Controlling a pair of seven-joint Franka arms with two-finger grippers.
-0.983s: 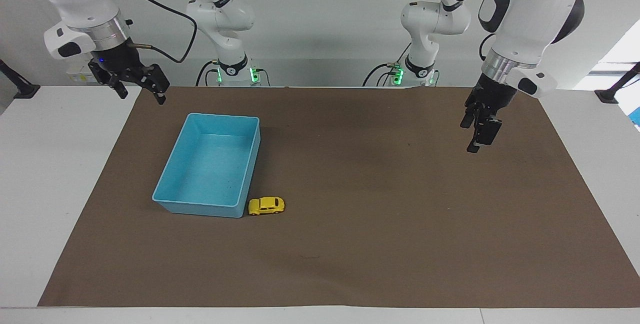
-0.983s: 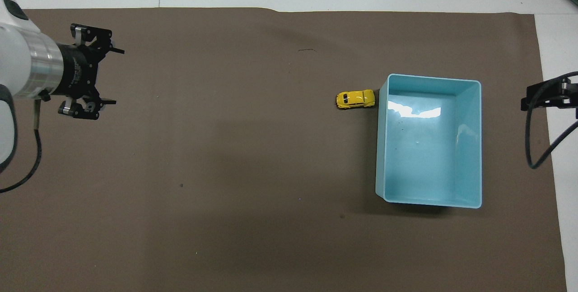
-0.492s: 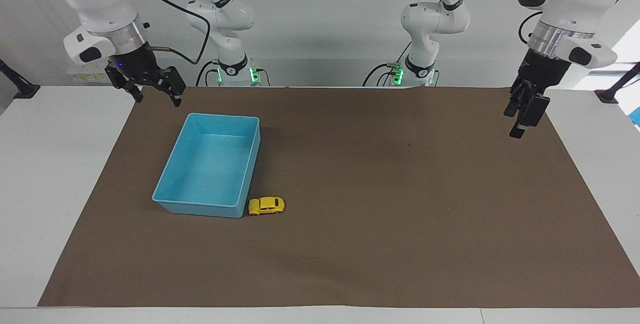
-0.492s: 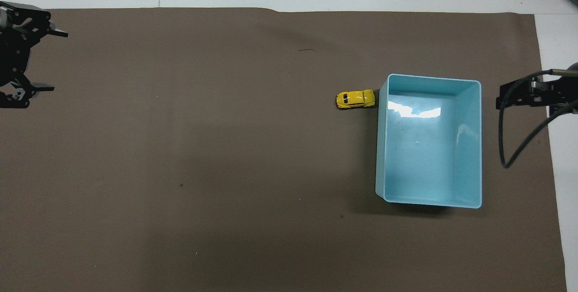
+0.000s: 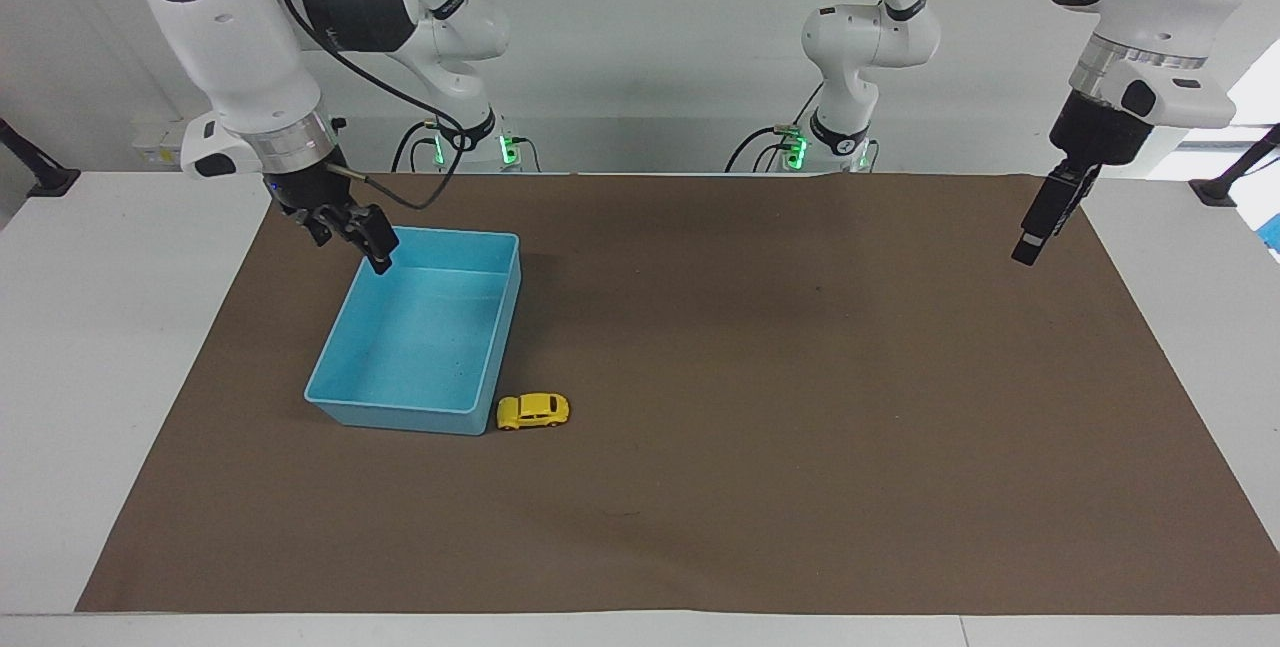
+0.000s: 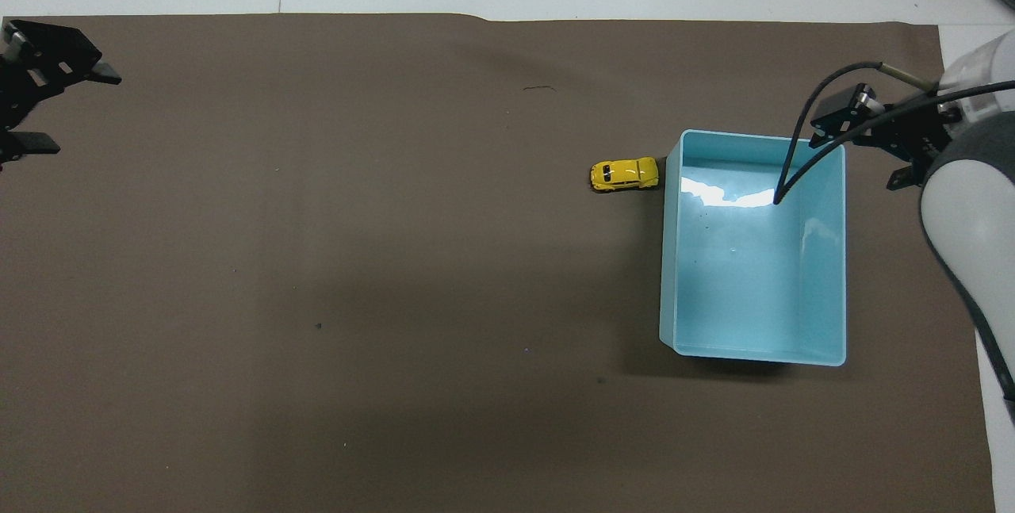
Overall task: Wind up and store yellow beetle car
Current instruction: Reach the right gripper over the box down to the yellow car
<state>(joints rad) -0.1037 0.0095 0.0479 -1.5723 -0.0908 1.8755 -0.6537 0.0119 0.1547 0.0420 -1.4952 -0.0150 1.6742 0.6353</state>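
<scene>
While the yellow beetle car (image 5: 533, 411) sits on the brown mat (image 5: 760, 407) touching the light blue bin (image 5: 420, 327) at its corner farthest from the robots, the right tool (image 5: 352, 239) hangs open and empty above the bin's near edge. The left tool (image 5: 1040, 227), also open and empty, waits over the mat's left-arm end.
</scene>
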